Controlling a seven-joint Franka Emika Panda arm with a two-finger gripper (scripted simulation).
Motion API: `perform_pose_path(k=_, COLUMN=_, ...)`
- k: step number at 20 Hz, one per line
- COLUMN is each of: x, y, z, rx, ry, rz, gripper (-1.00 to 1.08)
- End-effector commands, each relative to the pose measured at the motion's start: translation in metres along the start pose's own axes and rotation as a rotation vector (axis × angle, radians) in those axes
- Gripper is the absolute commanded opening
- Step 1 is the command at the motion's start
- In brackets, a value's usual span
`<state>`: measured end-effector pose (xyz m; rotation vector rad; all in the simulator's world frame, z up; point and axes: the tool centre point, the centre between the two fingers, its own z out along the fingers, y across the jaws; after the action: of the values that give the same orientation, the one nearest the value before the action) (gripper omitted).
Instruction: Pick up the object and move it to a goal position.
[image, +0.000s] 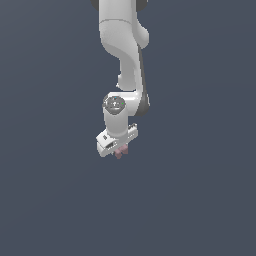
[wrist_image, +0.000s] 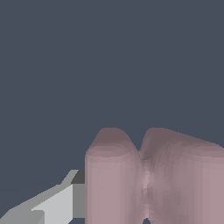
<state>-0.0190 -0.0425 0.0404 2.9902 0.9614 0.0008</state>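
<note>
No home, kitchen, lab or workshop: a bare simulated scene, rendered rather than photographed. Told by the flat, even slate-blue ground (image: 45, 200) all around the white arm (image: 122, 60), without texture, seam, horizon or wall line anywhere beside, above or below it. Told too by the arm itself: smooth untextured shells, plain shading, blocky edges at the wrist. Same uniform slate-blue behind the dusty-pink object (wrist_image: 153, 179) in the wrist view, its surface faceted and banded like a coarse mesh. Beside the object, a grey and white finger (wrist_image: 57, 205) in flat polygons. Possibly a floor beneath the arm, though unclear.
</note>
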Motion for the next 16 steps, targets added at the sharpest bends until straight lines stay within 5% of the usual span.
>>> perform_pose_path(k=1, x=0.000, y=-0.001, z=0.001, rx=0.001, ry=0.000, rz=-0.001, gripper=-1.00)
perform_pose_path(k=16, x=0.003, y=0.010, z=-0.022, rx=0.000, ry=0.000, rz=0.000, gripper=-1.00)
